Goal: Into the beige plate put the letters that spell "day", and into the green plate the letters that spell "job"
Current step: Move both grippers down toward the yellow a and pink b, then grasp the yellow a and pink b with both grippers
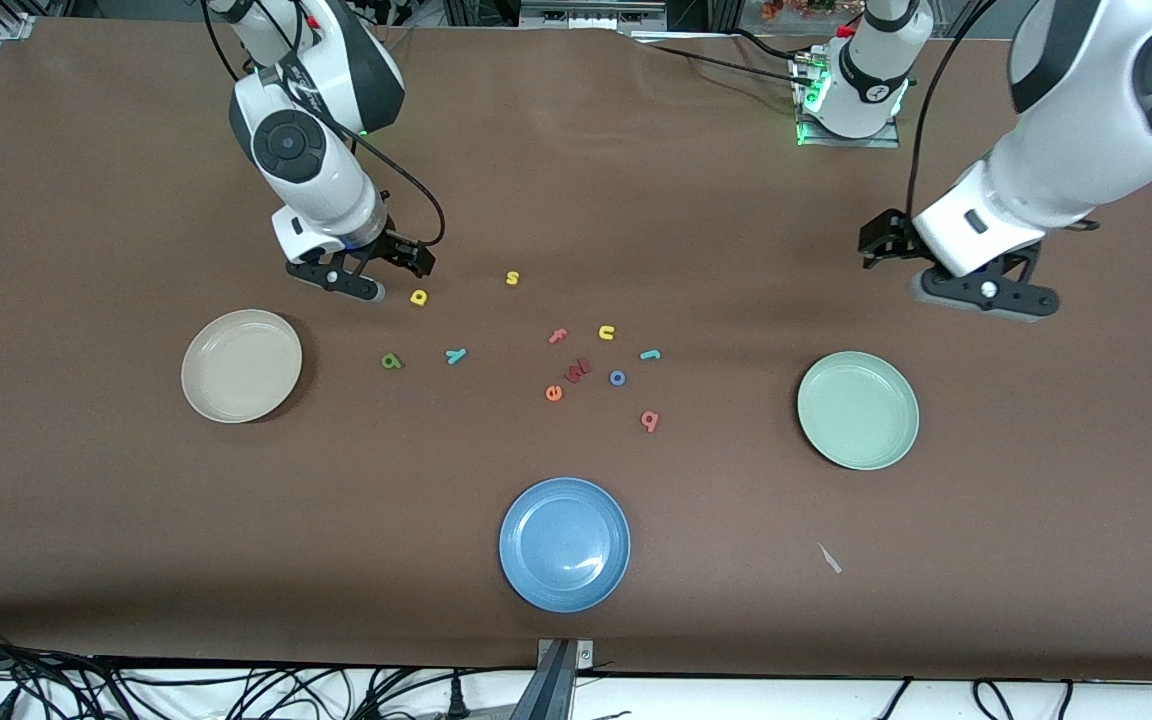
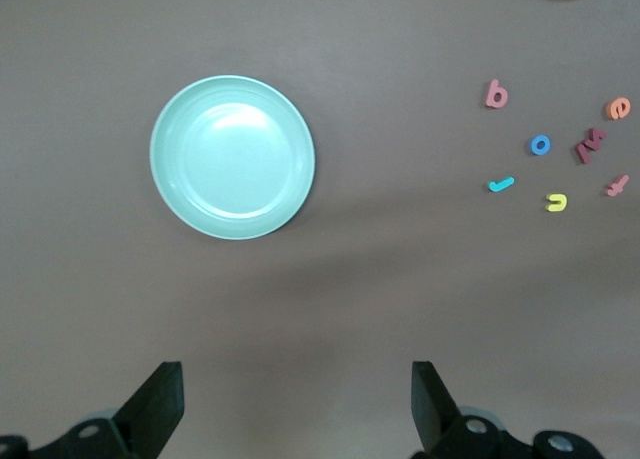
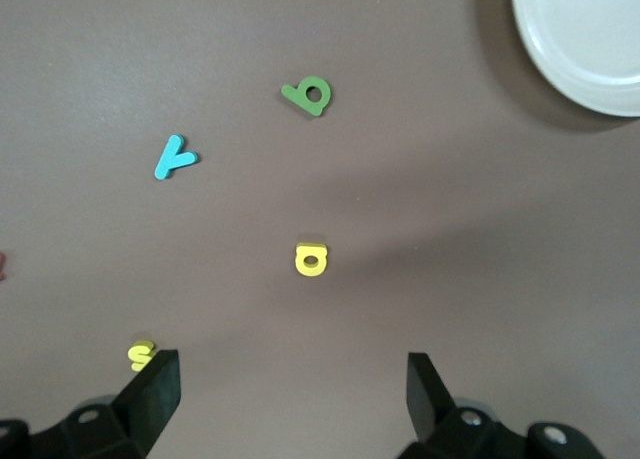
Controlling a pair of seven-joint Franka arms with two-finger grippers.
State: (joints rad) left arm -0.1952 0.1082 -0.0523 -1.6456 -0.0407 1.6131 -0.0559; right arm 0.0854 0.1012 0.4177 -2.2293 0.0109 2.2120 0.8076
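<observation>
Front view, beige plate (image 1: 241,366), green plate (image 1: 858,410), bare

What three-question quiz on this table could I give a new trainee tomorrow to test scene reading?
1. True or false: the beige plate already holds a letter.
2. Which lies nearest the right pincer: (a) yellow d, (b) blue o, (c) pink b?
3. Fill in: the left pincer is ___.

Key
1. False; all letters lie on the table.
2. a
3. open, holding nothing, near the green plate.
</observation>
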